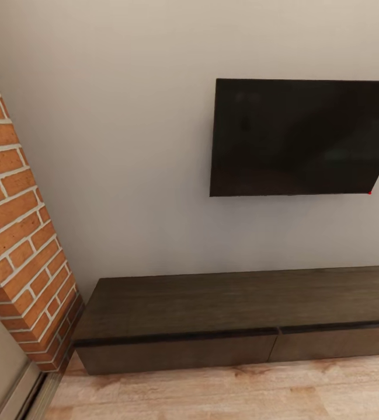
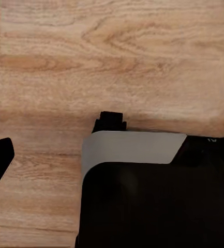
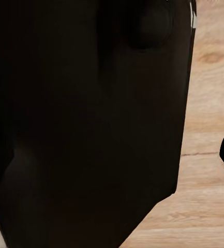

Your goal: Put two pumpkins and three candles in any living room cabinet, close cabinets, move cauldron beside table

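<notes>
Ahead, we face the closed cabinet [image 1: 236, 326] under a wall television [image 1: 300, 137]; our wrist cameras look down at wood floor [image 2: 112, 57], claw states untellable.

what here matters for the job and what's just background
For the job:
- cabinet, long, dark, against the wall, its drawer fronts flush

Background:
- tv on the wall above it
- brick column at its left end
- wood floor
</notes>
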Available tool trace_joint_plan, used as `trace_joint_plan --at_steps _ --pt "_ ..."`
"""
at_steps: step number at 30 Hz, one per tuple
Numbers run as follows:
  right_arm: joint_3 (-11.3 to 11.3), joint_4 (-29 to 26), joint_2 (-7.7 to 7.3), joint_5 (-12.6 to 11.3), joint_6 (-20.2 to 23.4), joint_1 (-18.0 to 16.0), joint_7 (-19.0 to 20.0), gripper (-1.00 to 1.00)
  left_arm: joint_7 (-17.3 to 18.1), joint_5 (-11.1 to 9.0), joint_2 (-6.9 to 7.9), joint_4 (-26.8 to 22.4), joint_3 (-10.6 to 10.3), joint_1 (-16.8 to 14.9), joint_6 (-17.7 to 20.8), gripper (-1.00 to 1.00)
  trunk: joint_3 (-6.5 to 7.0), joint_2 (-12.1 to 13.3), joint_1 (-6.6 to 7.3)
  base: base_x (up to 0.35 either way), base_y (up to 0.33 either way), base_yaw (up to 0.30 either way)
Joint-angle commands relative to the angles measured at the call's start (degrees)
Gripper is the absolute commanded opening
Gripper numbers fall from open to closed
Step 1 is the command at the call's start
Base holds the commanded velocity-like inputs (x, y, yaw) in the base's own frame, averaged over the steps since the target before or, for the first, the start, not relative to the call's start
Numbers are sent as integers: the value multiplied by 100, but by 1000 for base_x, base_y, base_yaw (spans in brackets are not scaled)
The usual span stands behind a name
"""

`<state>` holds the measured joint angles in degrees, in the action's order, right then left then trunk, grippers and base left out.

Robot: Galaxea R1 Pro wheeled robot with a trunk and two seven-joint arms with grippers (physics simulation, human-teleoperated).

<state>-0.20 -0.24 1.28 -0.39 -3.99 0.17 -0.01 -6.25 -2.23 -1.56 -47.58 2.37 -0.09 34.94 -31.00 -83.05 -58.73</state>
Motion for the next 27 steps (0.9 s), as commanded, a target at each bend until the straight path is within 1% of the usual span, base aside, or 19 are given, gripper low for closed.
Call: trace_joint_plan --at_steps 1,2,3,5,6,7,8,10,12,14,16,17,19,20,24,26,27 --pt "-9 -4 8 -11 -47 1 -3 100 -17 -127 -10 -233 11 0 290 100 -5 -2 0 0 0 0" --pt "-14 -7 24 -15 -89 1 -5 100 -13 -269 -14 -452 9 0 550 100 -5 -2 0 0 0 0" --pt "-18 -8 33 -21 -117 -4 6 100 -11 -453 -16 -668 6 0 802 100 -5 -2 0 0 0 0" --pt "-22 -18 19 -27 -122 -50 30 100 -11 -900 -15 -1026 -6 0 1246 100 -5 -2 0 0 0 0" --pt "-24 -48 10 -33 -113 -125 39 100 -16 -1115 -14 -1139 -10 0 1425 100 -5 -2 0 0 0 0" --pt "-31 -85 2 -44 -95 -236 42 100 -19 -1287 -14 -1223 -16 0 1567 100 -5 -2 0 0 0 0" --pt "-43 -116 1 -68 -64 -353 41 100 -26 -1402 -16 -1280 -21 -3 1675 100 -5 -2 0 0 0 0" --pt "-137 -159 26 -210 31 -605 23 100 -41 -1539 -25 -1358 -28 -13 1815 100 -5 -2 0 0 0 0" --pt "-279 -261 43 -462 236 -941 15 100 -54 -1589 -96 -1585 -32 -33 1976 100 -5 -2 0 0 0 0" --pt "-375 -386 23 -684 606 -1261 12 100 -74 -1580 -254 -1882 -44 -45 2174 100 -5 -2 0 0 0 0" --pt "-417 -620 6 -830 977 -1514 10 100 -97 -1570 -365 -2060 -64 -50 2259 100 -5 -2 0 0 0 0" --pt "-434 -862 1 -898 1184 -1632 4 100 -118 -1565 -402 -2115 -76 -51 2277 100 -5 -2 0 0 0 0" --pt "-492 -1213 -3 -950 1344 -1711 -8 100 -120 -1566 -419 -2166 -83 -52 2303 100 -5 -2 0 0 0 0" --pt "-577 -1381 -7 -985 1388 -1731 -11 100 -114 -1569 -410 -2186 -85 -52 2317 100 -5 -2 0 0 0 0" --pt "-1161 -1809 -42 -1206 1663 -1763 -11 100 -96 -1597 -396 -2218 -80 -53 2361 100 -5 -2 0 0 0 0" --pt "-1381 -1929 -94 -1254 1768 -1782 -9 100 -90 -1607 -409 -2227 -79 -53 2410 100 -5 -2 0 0 0 0" --pt "-1446 -1981 -117 -1270 1797 -1789 -5 100 -89 -1609 -411 -2236 -79 -53 2427 100 -5 -2 0 0 0 0"
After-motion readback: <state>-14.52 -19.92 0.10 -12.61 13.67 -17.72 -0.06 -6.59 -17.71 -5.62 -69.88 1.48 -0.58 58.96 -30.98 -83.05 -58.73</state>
